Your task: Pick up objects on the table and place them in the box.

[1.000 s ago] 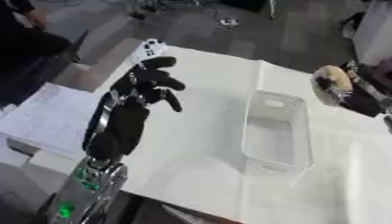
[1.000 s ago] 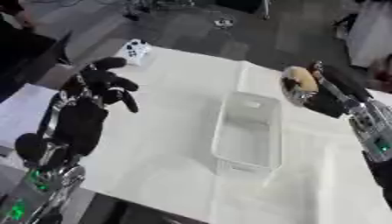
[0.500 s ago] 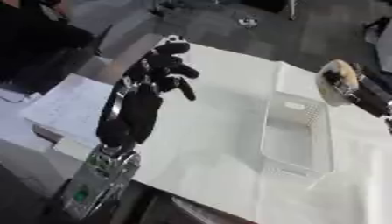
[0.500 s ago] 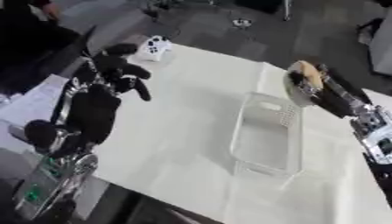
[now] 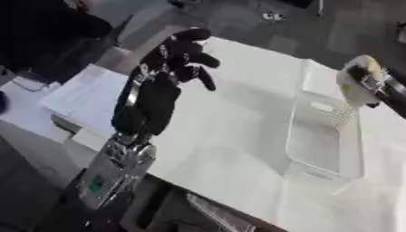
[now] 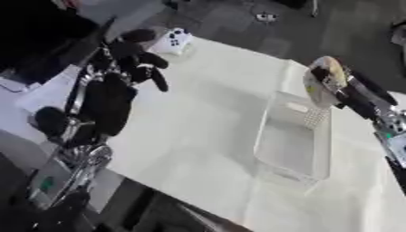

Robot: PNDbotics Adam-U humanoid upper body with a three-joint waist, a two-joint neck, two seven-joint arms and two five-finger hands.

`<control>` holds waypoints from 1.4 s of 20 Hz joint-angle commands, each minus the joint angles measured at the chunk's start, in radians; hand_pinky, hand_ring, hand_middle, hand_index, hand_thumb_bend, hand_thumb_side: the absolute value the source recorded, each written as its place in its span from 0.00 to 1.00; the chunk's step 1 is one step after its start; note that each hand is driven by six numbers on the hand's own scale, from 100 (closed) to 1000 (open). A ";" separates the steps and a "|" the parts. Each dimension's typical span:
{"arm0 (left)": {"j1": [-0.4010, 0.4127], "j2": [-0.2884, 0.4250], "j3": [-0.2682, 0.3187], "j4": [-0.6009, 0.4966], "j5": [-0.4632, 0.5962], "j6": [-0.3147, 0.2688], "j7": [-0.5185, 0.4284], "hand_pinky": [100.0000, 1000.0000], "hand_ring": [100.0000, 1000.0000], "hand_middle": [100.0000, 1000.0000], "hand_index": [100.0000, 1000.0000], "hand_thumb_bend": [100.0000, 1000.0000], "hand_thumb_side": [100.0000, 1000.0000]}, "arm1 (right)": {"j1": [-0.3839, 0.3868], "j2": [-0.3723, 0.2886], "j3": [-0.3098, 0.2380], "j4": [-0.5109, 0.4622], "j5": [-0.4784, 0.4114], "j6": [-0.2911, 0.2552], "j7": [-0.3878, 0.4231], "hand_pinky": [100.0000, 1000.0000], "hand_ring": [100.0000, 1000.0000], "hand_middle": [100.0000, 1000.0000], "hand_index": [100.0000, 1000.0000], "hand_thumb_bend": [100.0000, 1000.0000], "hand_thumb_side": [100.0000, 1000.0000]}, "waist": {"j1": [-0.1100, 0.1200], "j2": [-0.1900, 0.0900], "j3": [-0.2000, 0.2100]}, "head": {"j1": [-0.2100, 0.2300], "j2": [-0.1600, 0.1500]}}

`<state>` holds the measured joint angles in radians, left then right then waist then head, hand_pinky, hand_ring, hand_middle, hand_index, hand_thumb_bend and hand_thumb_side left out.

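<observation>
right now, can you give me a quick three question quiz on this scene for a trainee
1. True or false: the box already has an object lying in it.
2. Which hand holds a pale round object? A. left hand B. right hand C. neither
3. Fill in: the small white item lies near the table's far ____ corner.

Key: 1 false, it looks empty. 2 B, held over the box's far end. 3 left, just beyond the raised left hand.

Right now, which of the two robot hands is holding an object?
The right hand, at the view's right above the clear box, is curled round a pale rounded object. The left hand holds nothing.
</observation>
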<state>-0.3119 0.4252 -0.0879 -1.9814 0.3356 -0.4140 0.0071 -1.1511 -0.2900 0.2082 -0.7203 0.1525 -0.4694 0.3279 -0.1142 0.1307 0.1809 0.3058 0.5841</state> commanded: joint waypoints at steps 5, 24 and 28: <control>-0.020 0.022 0.006 -0.019 0.011 0.005 -0.001 0.39 0.63 0.76 0.70 0.65 0.73 | -0.016 -0.020 0.003 -0.015 0.003 -0.014 0.015 0.00 0.15 0.26 0.57 0.10 1.00 | 0.003 -0.024 0.002 | 0.011 0.003; -0.010 0.024 0.007 -0.019 0.008 0.003 -0.001 0.39 0.63 0.77 0.70 0.65 0.74 | -0.016 -0.037 -0.012 -0.019 0.000 -0.046 0.193 0.63 0.75 0.77 0.91 0.34 1.00 | 0.006 -0.025 -0.008 | 0.011 0.007; -0.007 0.024 0.007 -0.019 0.005 0.003 -0.001 0.39 0.63 0.77 0.70 0.65 0.74 | -0.016 -0.043 -0.016 -0.022 0.031 -0.057 0.189 0.69 0.76 0.80 0.92 0.39 1.00 | 0.007 -0.025 -0.011 | 0.011 0.008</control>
<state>-0.3103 0.4258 -0.0879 -1.9814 0.3371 -0.4091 0.0051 -1.1492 -0.3006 0.2015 -0.7229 0.1743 -0.5205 0.5191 -0.1181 0.1263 0.1728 0.3093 0.5928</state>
